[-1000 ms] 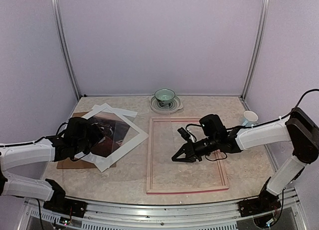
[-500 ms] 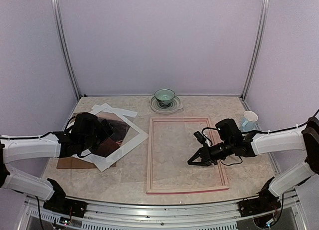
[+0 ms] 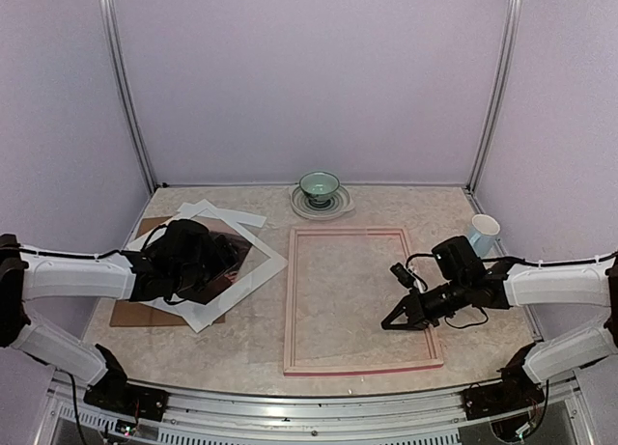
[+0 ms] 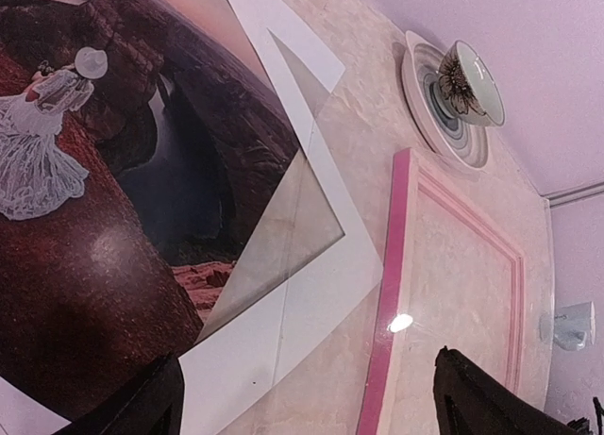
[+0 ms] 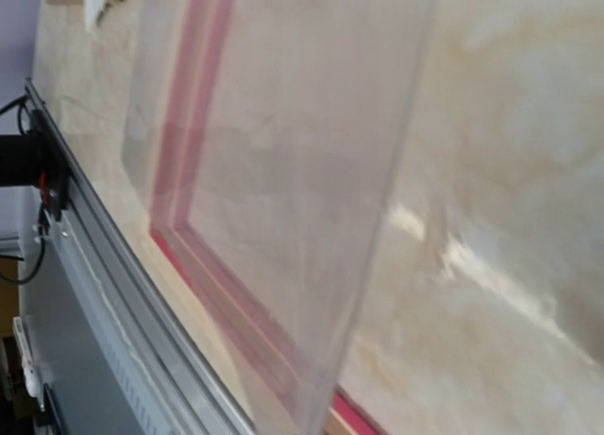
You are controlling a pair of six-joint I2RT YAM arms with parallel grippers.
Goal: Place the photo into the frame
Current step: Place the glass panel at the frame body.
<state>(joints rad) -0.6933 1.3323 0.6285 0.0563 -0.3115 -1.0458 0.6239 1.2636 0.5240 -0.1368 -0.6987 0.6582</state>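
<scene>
Left pincer [image 4: 302, 402] spread wide, low over the photo [image 4: 113, 218], flat against a white mat [image 4: 321, 293] left of the frame [image 4: 389, 265]. Right pincer [image 3: 390, 322] pressed together, low over the frame's right side, holding a clear pane [image 5: 283, 171]. Farther back on the bench [image 3: 386, 208], a bowl [image 3: 319, 186] and a cup [image 3: 484, 227].

Dark photo [image 4: 104, 218] left of flat pink frame [image 4: 391, 265], seemingly apart

Top view high behind, looking down on whole table [image 3: 251, 344], left wrist close over photo [image 4: 104, 227], right wrist low along frame [image 5: 196, 86], frame in all.
</scene>
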